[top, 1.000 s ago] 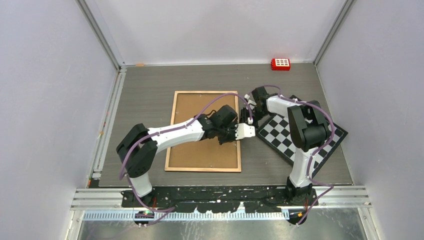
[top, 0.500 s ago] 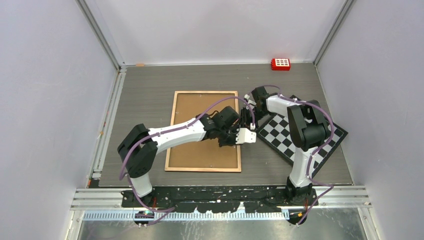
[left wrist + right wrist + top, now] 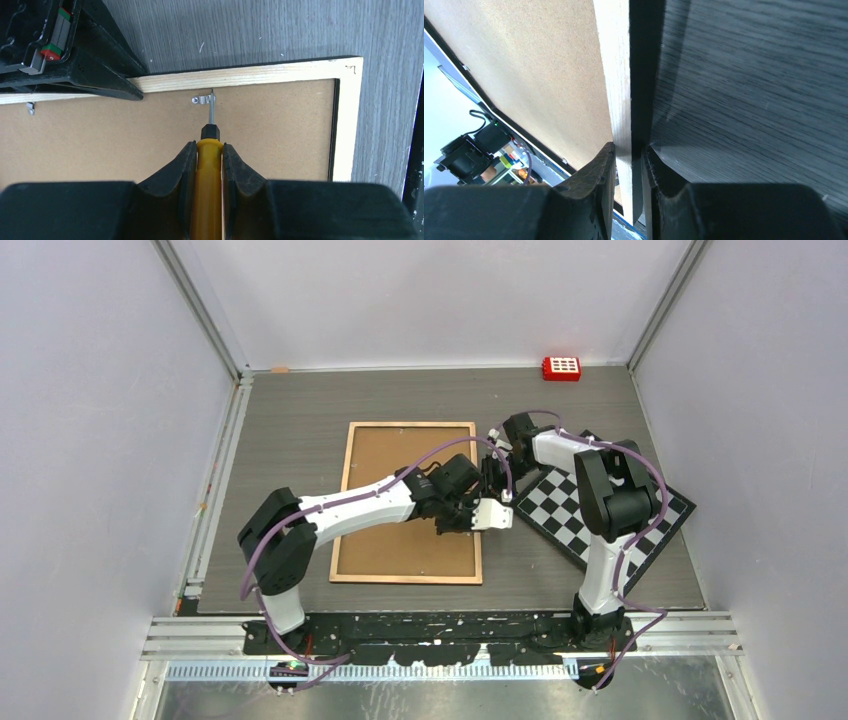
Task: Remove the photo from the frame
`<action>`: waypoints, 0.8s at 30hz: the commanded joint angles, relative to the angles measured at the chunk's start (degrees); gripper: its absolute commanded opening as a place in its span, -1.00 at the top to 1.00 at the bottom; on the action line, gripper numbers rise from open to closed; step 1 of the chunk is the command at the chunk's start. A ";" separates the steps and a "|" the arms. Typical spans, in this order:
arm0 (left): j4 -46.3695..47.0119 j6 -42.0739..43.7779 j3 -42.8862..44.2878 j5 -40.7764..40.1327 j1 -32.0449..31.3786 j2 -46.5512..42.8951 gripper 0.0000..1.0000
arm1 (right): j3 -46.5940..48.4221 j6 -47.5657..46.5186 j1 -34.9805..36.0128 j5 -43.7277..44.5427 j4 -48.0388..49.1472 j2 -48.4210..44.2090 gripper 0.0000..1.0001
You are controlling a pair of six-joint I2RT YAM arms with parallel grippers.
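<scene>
left pincer (image 3: 208, 148) clamps a yellow screwdriver (image 3: 208, 195), tip at a metal clip (image 3: 201, 100); right pincer (image 3: 629, 148) nips the frame (image 3: 616, 75) edge.

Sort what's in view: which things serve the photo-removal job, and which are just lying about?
In use: frame, back up; screwdriver in left gripper, tip at a metal clip; right gripper clamped on the frame's rim. The photo itself is hidden.
Lying about: checkerboard; red block.

I see the frame (image 3: 260, 76) brown-backed, with a pale wood rim and black edge. The screwdriver (image 3: 209, 165) is amber-handled, the checkerboard (image 3: 560, 515) black-and-white, the block (image 3: 561, 367) red with white squares, and the table (image 3: 300, 410) grey woodgrain.
</scene>
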 commanded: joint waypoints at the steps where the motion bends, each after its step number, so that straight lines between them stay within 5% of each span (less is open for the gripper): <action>1: -1.16 -2.07 2.47 -5.15 -0.27 0.91 1.00 | 0.87 -0.69 -0.06 2.35 0.22 1.01 0.71; 24: -4.79 -1.30 1.75 -8.89 0.73 -1.96 1.00 | -0.46 -0.75 -0.09 2.09 0.22 -0.77 0.71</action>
